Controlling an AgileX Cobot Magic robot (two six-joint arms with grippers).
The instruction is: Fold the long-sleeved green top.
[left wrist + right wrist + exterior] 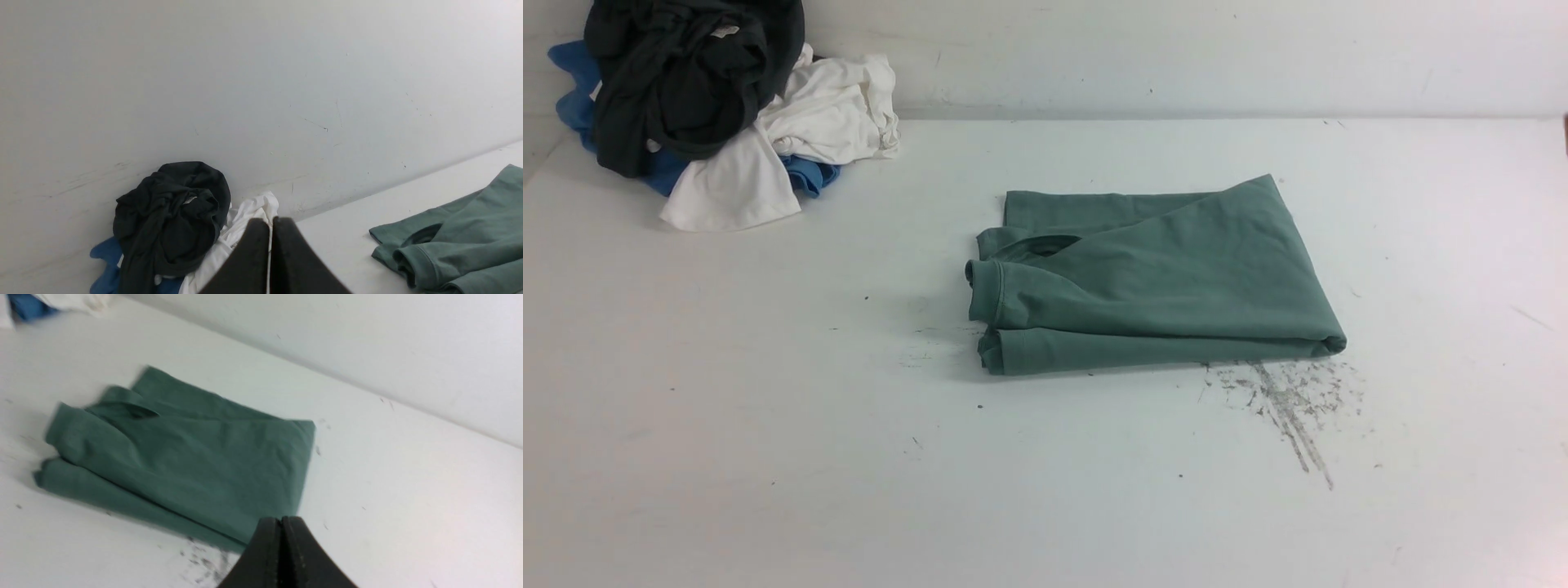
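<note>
While the green top [1152, 282] is lying folded into a compact rectangle near the middle of the white table [768, 457], I am keeping both my claws off it. In the front view neither arm is showing at all. My left claw [270, 222] is sitting with its two dark fingers pressed together, nothing between them, and the top [461, 241] is lying off to its side, apart from the tips, with a ribbed cuff [412, 267] at the near edge of the fold. My right claw [282, 520] is likewise pinched flat with nothing in it; its tips are hovering well above the table, not touching the cloth. That view is a little blurred.

On the top itself, a sleeve is lying across the fold and the cuff [986, 290] is curling at the edge on my left side. A patch of dark scuff marks [1286, 400] is staining the table just in front of its right corner.

Well apart, in the far left corner against the wall [1176, 49], a heap of clothes is sitting: a black garment [686, 82] on top, a white one [825, 114] spreading beside it, and a blue one [572, 90] peeking out beneath. Nothing is lying between my claws and the top.
</note>
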